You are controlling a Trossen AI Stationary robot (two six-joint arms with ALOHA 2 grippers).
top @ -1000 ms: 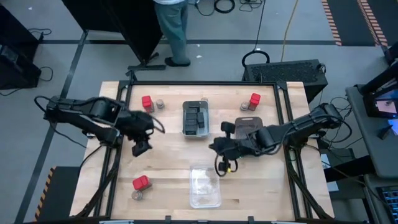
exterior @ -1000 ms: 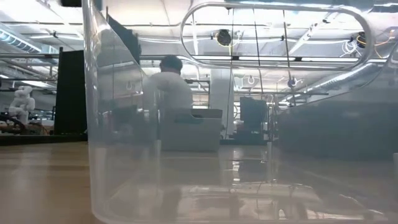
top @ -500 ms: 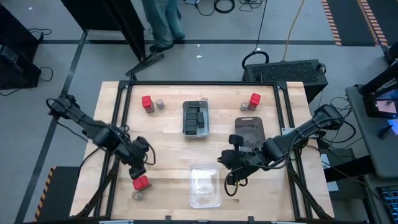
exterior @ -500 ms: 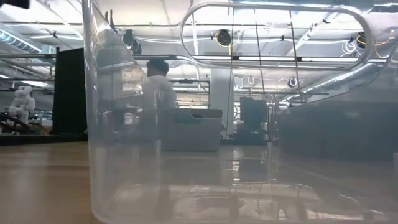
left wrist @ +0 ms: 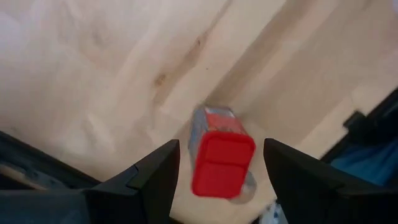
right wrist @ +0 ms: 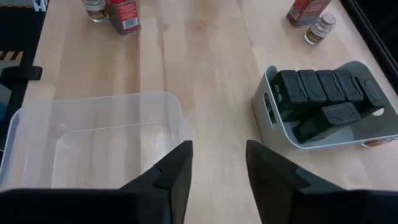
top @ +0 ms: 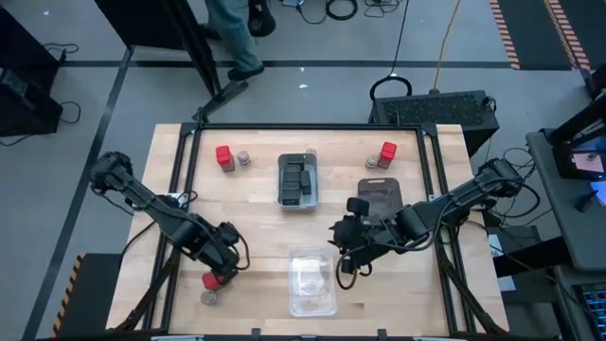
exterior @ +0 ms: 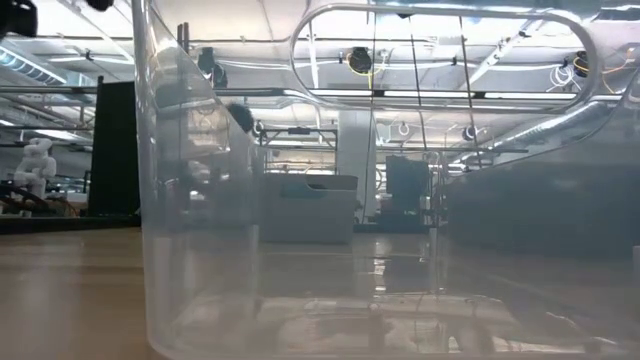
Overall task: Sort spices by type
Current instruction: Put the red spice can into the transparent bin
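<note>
hovering just over a red block [left wrist: 221, 163] near the front left corner of the tabletop [top: 256, 208]: left tool [top: 225, 266], fingers [left wrist: 146, 180] spread with the block showing in the gap between them, not touching it. lying just beside that red block, toward the front edge: a small round jar [top: 209, 296]. in the left wrist view, standing upright on the bare wood, red cap facing the camera.

hanging near the middle of the tabletop, just beside the clear tray [top: 311, 282] on its right: right tool [top: 347, 258], fingers [right wrist: 168, 177] parted with nothing between them. through the right wrist view, looking across the clear tray with nothing showing inside it.

sitting toward the back centre: a light tray [top: 296, 180] packed with dark grey blocks [right wrist: 320, 87], five standing in a row and one more lying in front of them [right wrist: 339, 115]. lying right of that: a dark smoky tray [top: 381, 197], partly covered by the right arm.

standing at the back left: another red block [top: 223, 156] with a round jar [top: 243, 158] just beside it. standing at the back right: a third red block [top: 387, 152] with a jar [top: 373, 162] just beside it.

filling the low view: the clear tray's wall [exterior: 200, 200], with the room behind it.

moving past the far side of the tabletop: a person's legs [top: 227, 28].
</note>
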